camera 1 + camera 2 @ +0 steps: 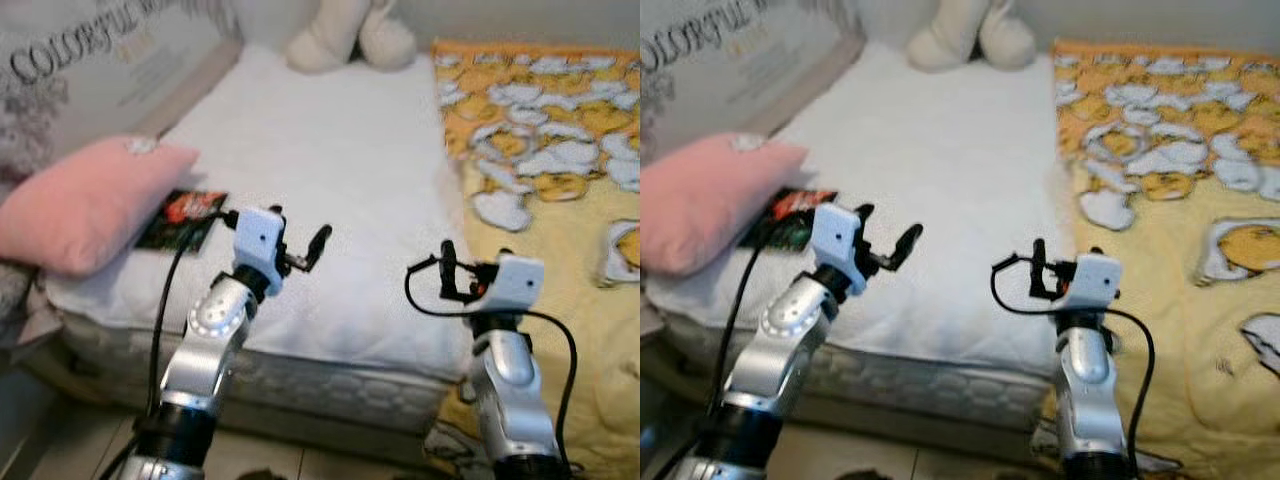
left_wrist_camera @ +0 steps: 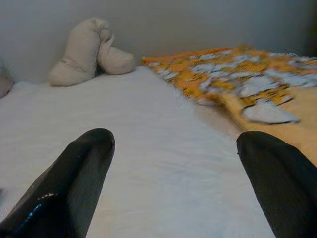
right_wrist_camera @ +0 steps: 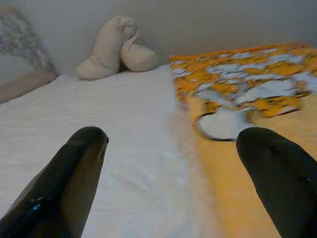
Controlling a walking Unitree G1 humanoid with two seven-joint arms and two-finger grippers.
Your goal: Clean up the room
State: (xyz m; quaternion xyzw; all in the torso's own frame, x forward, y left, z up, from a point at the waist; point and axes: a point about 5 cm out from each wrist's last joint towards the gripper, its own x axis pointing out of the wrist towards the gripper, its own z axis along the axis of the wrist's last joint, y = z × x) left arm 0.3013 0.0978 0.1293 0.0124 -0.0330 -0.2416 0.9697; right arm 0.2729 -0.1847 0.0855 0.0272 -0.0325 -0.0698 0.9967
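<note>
**Both end effectors raised over near edge of bed, nothing held**

Bed (image 1: 330, 170): white mattress cover, runs from the near edge to the far wall. Its right portion is covered by a yellow-orange blanket (image 1: 560, 150) with a white cartoon print, which drapes over the near right corner.

Pink pillow (image 1: 85, 205): lies at the near left corner of the bed, next to a printed panel with lettering (image 1: 90, 50) along the left side.

Dark flat packet (image 1: 182, 219) with red print: lies on the white cover, just beside the pillow's right edge, partly tucked under it.

Cream plush toy (image 1: 350, 35): at the far end of the bed, against the wall, just left of the blanket's far corner.

Left end effector (image 1: 300, 255): held above the near left part of the white cover, right of the packet. Fingers (image 2: 74, 173) spread apart, empty; white cover seen between them.

Right end effector (image 1: 452, 272): above the near edge where white cover meets blanket. Fingers (image 3: 74, 168) spread apart, empty.
</note>
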